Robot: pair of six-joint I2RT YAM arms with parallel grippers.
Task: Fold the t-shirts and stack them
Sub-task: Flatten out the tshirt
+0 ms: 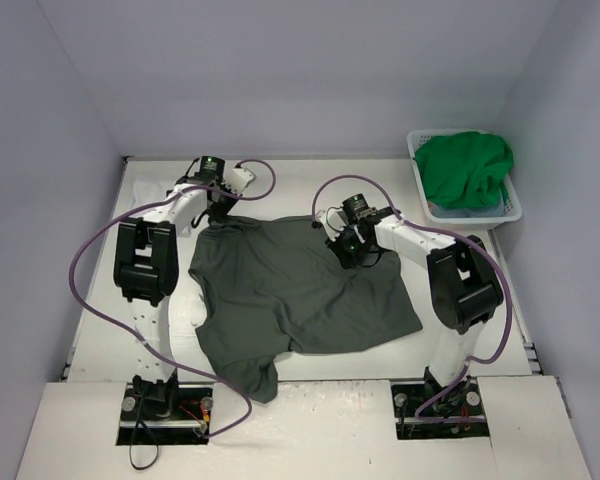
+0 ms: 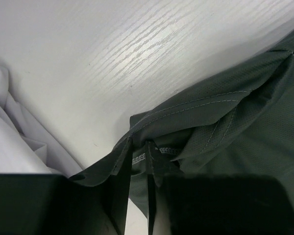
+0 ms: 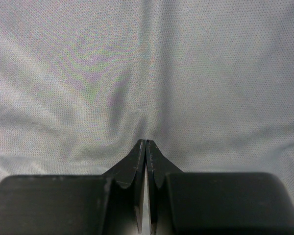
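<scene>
Two arms work over one dark grey t-shirt [image 1: 300, 290], which lies spread across the middle of the table [image 1: 300, 185]. The left gripper [image 2: 139, 147], at the shirt's far left corner, grasps the stitched hem between nearly closed fingers [image 2: 121, 196]. The right gripper [image 3: 145, 142] is clenched, its tips resting on the shirt's far right part; whether cloth is pinched cannot be told. One white t-shirt [image 2: 10, 147] shows beside the grey one's left edge. One basket [image 1: 515, 205], far right, holds one green t-shirt [image 1: 465, 168] over one light blue t-shirt [image 1: 460, 212].
</scene>
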